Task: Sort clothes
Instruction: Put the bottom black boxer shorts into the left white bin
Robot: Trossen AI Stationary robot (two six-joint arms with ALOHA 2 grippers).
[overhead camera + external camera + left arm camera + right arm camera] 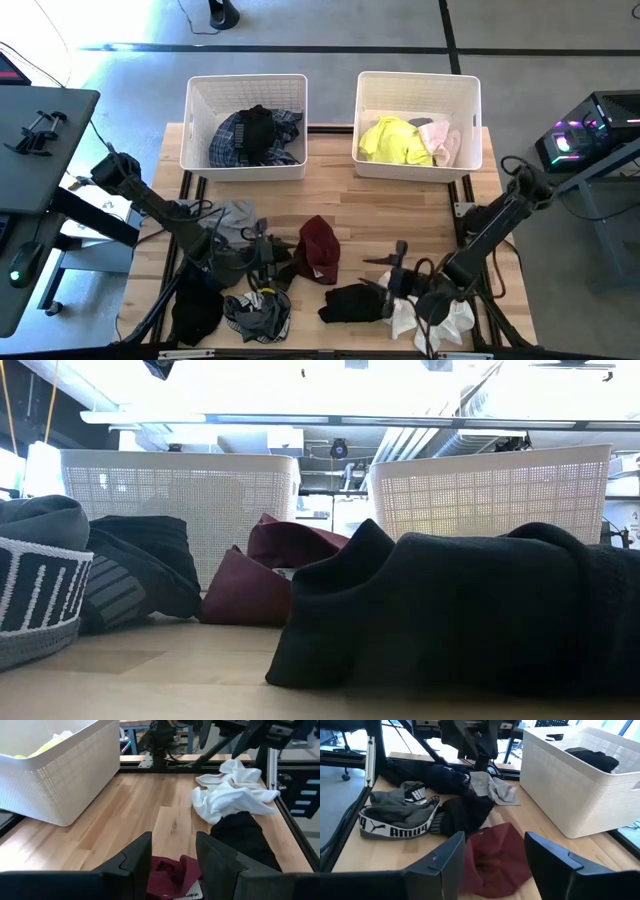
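Both pincers sit spread and empty: left gripper (262, 252) and right gripper (392, 268) flank the maroon garment (318, 250), positioned for pickup.

Between my open left gripper (268, 262) and open right gripper (392, 268), the maroon garment (319, 250) and black garment (352, 301) block passage; bare table (330, 195) lies beyond them.

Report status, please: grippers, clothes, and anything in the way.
Left gripper open, high over the maroon garment. Right gripper open, facing it too. Dark clothes in left bin, light ones in right bin. Nothing in the way.
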